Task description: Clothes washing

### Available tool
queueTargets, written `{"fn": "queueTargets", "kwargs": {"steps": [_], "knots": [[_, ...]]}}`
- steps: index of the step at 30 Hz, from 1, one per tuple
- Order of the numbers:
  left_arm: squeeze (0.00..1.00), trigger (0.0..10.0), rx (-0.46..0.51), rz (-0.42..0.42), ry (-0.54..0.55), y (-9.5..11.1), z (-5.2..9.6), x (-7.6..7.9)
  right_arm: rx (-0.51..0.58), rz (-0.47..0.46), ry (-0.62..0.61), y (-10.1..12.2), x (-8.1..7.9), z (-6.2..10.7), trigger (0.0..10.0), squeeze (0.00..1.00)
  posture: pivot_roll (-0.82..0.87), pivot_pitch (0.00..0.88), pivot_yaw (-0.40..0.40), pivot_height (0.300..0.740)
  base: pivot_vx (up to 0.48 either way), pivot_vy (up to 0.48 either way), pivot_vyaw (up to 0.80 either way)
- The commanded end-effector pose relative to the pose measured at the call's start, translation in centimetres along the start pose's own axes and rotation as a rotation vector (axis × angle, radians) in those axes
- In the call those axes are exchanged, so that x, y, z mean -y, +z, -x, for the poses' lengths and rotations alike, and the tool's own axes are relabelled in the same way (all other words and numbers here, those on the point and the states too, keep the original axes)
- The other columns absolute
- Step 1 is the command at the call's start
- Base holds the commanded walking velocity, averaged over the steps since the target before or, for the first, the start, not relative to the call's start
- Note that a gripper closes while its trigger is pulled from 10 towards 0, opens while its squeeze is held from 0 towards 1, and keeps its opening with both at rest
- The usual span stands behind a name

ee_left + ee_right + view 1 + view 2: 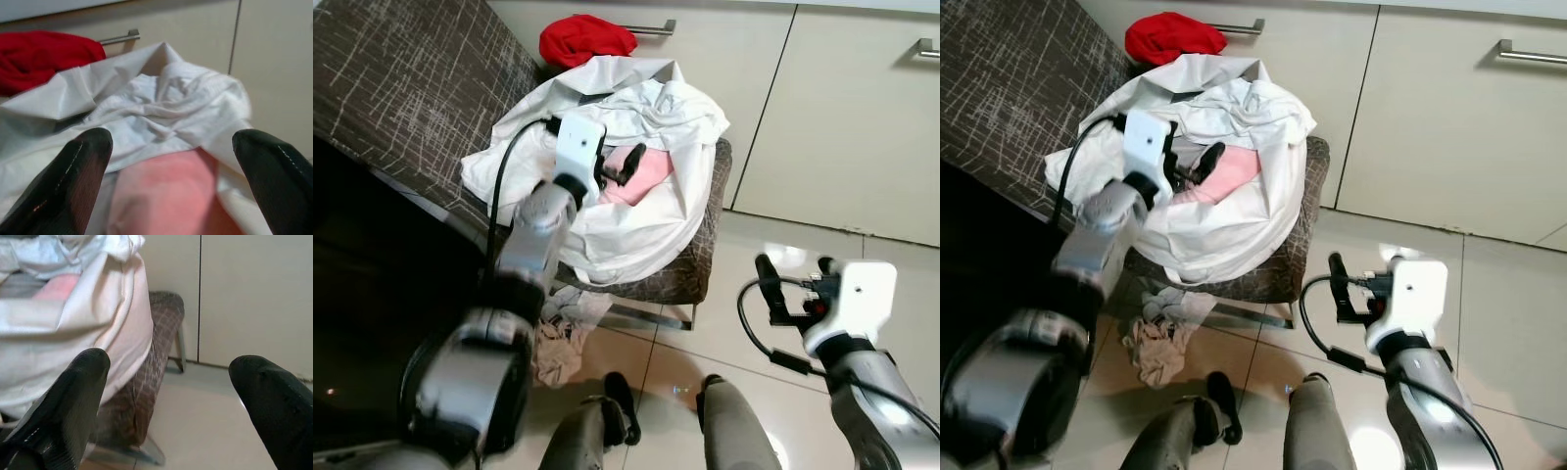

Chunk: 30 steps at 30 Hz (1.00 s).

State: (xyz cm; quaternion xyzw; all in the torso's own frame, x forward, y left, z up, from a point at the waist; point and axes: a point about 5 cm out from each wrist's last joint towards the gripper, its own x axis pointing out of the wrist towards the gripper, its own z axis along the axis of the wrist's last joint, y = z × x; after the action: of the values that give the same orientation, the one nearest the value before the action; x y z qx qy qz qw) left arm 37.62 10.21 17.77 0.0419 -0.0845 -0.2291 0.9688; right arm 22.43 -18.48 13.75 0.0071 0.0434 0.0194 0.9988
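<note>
A white cloth bag of laundry (636, 211) stands on a brown patterned chair (690, 274), with a pink garment (641, 176) in its middle and a red garment (585, 39) behind it. My left gripper (619, 166) reaches over the bag, open, its fingers just above the pink garment (166, 196). My right gripper (793, 284) hovers open over the floor to the right of the chair, holding nothing. More crumpled cloth (563, 338) lies on the floor under the chair's left side.
The chair's dark patterned backrest fills the upper left. Beige cabinet doors (842, 108) with metal handles stand behind the chair. Light glossy floor tiles (754, 255) stretch to the right. My own legs (666, 426) show at the bottom.
</note>
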Motion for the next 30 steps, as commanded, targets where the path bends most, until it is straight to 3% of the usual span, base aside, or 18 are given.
{"fn": "queueTargets", "kwargs": {"steps": [1,9,15,21,22,24,25,26,28,29,30], "knots": [[0.00,10.0,0.009,0.010,0.017,-0.3,0.8,0.5,-0.006,-0.008,0.003,-0.4,0.1,-0.4,10.0,0.00,-0.41,0.194,0.160,0.740,0.000,-0.472,0.66],[0.00,10.0,0.014,0.077,0.084,-0.7,2.6,2.7,0.015,0.006,0.058,-0.2,0.0,-3.0,10.0,0.00,-0.37,0.144,0.123,0.740,0.000,-0.475,0.59],[0.00,10.0,-0.030,0.062,0.162,-0.9,2.8,3.0,0.026,0.025,0.077,-0.2,0.3,-4.4,10.0,0.00,-0.36,0.112,0.116,0.740,0.000,-0.457,0.46],[0.00,10.0,-0.112,0.042,0.244,-2.2,3.5,1.9,0.022,0.064,0.038,-0.5,0.9,-4.9,10.0,0.00,-0.35,0.092,0.116,0.740,0.085,0.000,0.41],[0.00,10.0,-0.140,0.001,0.293,-2.8,4.6,0.5,0.025,0.082,0.014,-0.7,1.2,-4.8,10.0,0.00,-0.35,0.088,0.116,0.740,0.000,0.000,0.00],[0.00,10.0,-0.148,-0.017,0.316,-3.0,5.0,-0.1,0.026,0.077,0.012,-0.8,1.3,-4.8,10.0,0.00,-0.34,0.083,0.116,0.740,0.000,0.000,0.00],[0.00,10.0,-0.178,-0.028,0.368,-3.8,6.5,-1.5,0.021,0.071,0.013,-1.3,1.3,-4.6,10.0,0.00,-0.34,0.077,0.115,0.740,0.000,0.000,0.00],[0.00,10.0,-0.178,-0.028,0.368,-3.8,6.5,-1.5,0.021,0.071,0.013,-1.3,1.3,-4.6,10.0,0.00,-0.34,0.077,0.115,0.740,0.000,0.000,0.00],[0.00,10.0,-0.221,-0.019,0.427,-5.1,8.8,-2.3,0.009,0.067,0.024,-1.9,1.3,-4.4,10.0,0.00,-0.33,0.067,0.113,0.740,0.000,0.000,0.28],[0.00,10.0,-0.221,-0.019,0.427,-5.1,8.8,-2.3,0.009,0.067,0.024,-1.9,1.3,-4.4,10.0,0.00,-0.33,0.067,0.113,0.740,0.000,0.000,0.57],[0.00,10.0,-0.232,0.032,0.442,-5.6,9.8,-1.8,0.005,0.069,0.022,-2.2,1.3,-4.6,10.0,0.00,-0.32,0.063,0.109,0.740,0.000,-0.270,0.49]]}}
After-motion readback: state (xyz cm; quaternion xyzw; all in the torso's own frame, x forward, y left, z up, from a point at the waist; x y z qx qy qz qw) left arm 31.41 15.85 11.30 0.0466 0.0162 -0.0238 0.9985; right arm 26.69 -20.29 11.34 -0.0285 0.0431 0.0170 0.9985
